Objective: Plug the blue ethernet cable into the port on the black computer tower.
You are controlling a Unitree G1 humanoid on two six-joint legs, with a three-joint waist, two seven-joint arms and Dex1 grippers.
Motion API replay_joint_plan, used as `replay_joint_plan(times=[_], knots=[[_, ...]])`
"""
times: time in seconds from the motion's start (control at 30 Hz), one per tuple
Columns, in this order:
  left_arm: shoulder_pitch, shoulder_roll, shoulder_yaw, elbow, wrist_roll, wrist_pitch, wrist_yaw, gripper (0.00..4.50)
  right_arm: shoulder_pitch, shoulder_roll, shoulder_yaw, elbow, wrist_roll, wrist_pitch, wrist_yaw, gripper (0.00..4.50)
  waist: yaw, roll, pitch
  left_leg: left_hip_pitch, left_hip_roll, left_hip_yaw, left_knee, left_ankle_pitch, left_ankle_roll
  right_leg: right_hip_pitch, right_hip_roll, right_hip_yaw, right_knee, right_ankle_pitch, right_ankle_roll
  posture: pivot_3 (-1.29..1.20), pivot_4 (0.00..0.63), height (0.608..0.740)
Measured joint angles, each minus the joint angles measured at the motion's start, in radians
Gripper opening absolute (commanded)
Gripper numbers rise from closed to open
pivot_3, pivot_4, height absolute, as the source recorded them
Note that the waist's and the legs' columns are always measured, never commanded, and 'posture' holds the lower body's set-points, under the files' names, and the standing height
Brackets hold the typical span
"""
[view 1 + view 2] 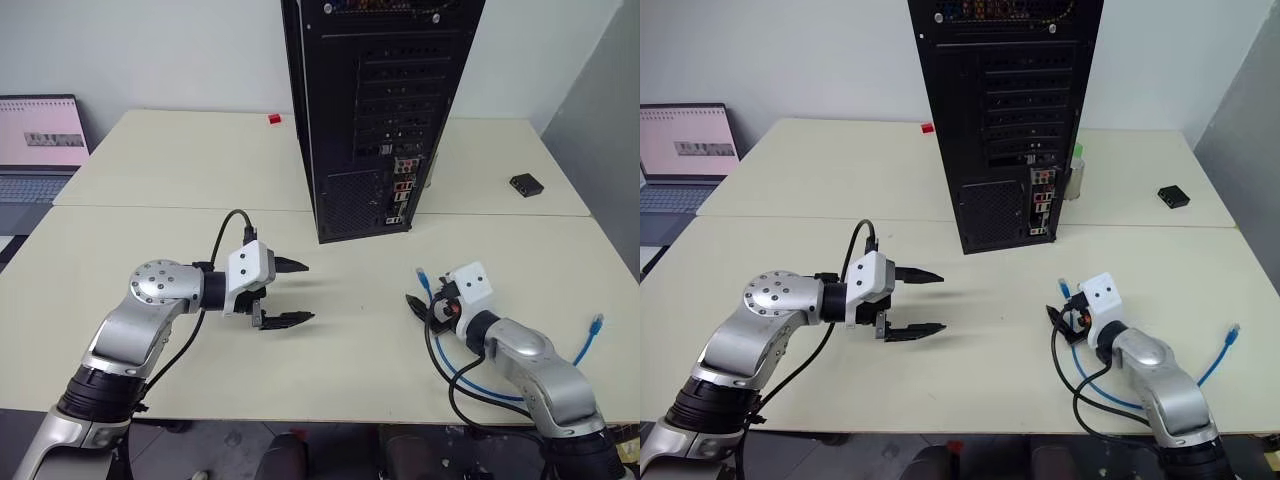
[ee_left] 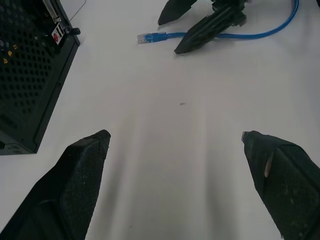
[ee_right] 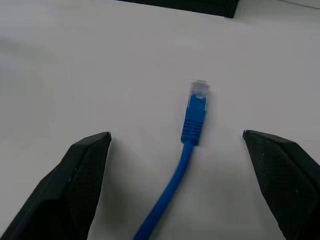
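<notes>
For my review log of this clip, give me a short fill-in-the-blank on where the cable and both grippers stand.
1. The cable lies on the ____, not plugged into the tower.
2. The right gripper has its jaws ____ on either side of the cable's plug end.
3. The left gripper is open and holds ____.
4. The cable's colour is ____.

Missing words: table; open; nothing; blue

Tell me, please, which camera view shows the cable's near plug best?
The right wrist view: the blue ethernet cable ends in its clear plug between the open right gripper fingers. The head views show it small; the left wrist view shows it distant.
</notes>
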Motion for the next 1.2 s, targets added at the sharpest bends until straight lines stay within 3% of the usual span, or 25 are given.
replay_joint_plan(times=[0.13, 0.43, 0.67, 0.83, 1.03, 1.2], knots=[[0.0, 0.0, -0.004, 0.0, 0.001, -0.005, 0.002, 4.5, -0.008, 0.035, -0.005, 0.006, -0.007, 0.011, -0.025, 3.96, 0.0, 0.0, 0.0, 0.0, 0.0, 0.0, 0.0, 0.0, 0.0, 0.0, 0.0, 0.0, 0.0, 0.0, 0.0, 0.0, 0.15, 0.74], [-0.003, -0.017, -0.012, 0.017, 0.016, -0.022, 0.004, 4.5, -0.053, 0.059, 0.005, 0.035, -0.047, 0.039, -0.039, 1.93, -0.001, 0.0, 0.0, 0.0, 0.0, 0.0, 0.0, 0.0, 0.0, 0.0, 0.0, 0.0, 0.0, 0.0, 0.0, 0.0, 0.15, 0.74], [-0.021, -0.039, -0.026, 0.049, 0.04, -0.042, 0.003, 4.5, -0.064, 0.012, 0.064, 0.011, -0.101, 0.043, -0.011, 0.25, 0.0, 0.0, -0.001, 0.0, -0.001, 0.0, 0.001, 0.0, 0.0, 0.001, 0.0, 0.0, 0.0, 0.0, 0.0, 0.0, 0.15, 0.74], [-0.034, -0.045, -0.042, 0.077, 0.046, -0.056, -0.002, 4.5, -0.064, -0.049, 0.104, -0.026, -0.115, 0.042, 0.055, 0.16, 0.0, 0.0, -0.001, 0.0, -0.001, 0.0, 0.0, 0.0, 0.0, 0.001, 0.0, 0.0, 0.0, 0.0, 0.0, 0.0, 0.15, 0.74], [-0.075, -0.058, -0.085, 0.105, 0.05, -0.091, -0.065, 4.5, -0.092, -0.178, 0.23, -0.178, -0.074, -0.006, 0.309, 0.16, 0.0, 0.0, 0.0, 0.0, -0.001, -0.001, 0.001, 0.0, 0.0, 0.0, 0.0, -0.001, 0.0, 0.0, 0.0, 0.0, 0.15, 0.74], [-0.099, -0.082, -0.13, 0.106, 0.051, -0.104, -0.109, 4.5, -0.169, -0.211, 0.275, -0.202, -0.066, -0.011, 0.418, 0.15, 0.0, 0.0, 0.0, 0.0, -0.001, -0.001, 0.001, 0.0, 0.0, 0.001, 0.0, -0.002, 0.0, 0.0, 0.0, 0.0, 0.15, 0.74]])
